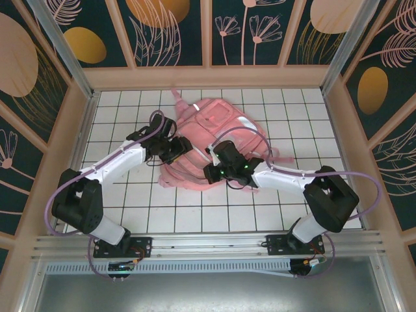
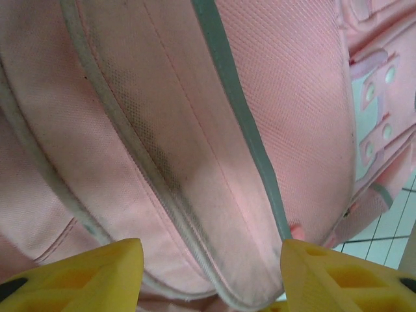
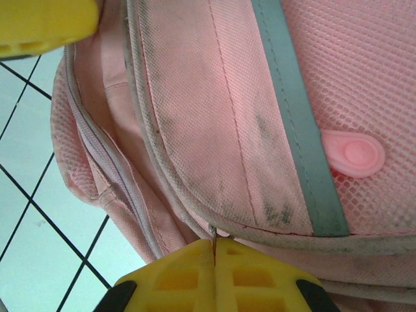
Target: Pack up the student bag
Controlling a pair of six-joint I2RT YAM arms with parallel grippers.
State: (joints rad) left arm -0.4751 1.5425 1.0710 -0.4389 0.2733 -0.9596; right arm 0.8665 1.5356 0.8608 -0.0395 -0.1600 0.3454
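Note:
The student bag (image 1: pixel 218 133) is a pink fabric backpack lying flat in the middle of the white gridded table. My left gripper (image 1: pixel 174 155) hovers over the bag's left side, open. Its yellow fingers (image 2: pixel 97 273) stand wide apart, with a zipped seam and a grey strip (image 2: pixel 240 117) of the student bag (image 2: pixel 162 143) between and beyond them. My right gripper (image 1: pixel 214 172) is at the bag's near edge. Its yellow fingertips (image 3: pixel 214 244) are pressed together on a thin metal zipper pull (image 3: pixel 212 234) of the student bag (image 3: pixel 214 117). A pink rubber tab (image 3: pixel 354 153) sits on the mesh.
The white tiled table (image 1: pixel 130 201) is boxed in by wooden walls (image 1: pixel 71 130) on the left, right and back. A metal rail (image 1: pixel 208 246) runs along the near edge at the arm bases. A yellow finger (image 3: pixel 45 23) of the other gripper shows in the right wrist view's top left corner.

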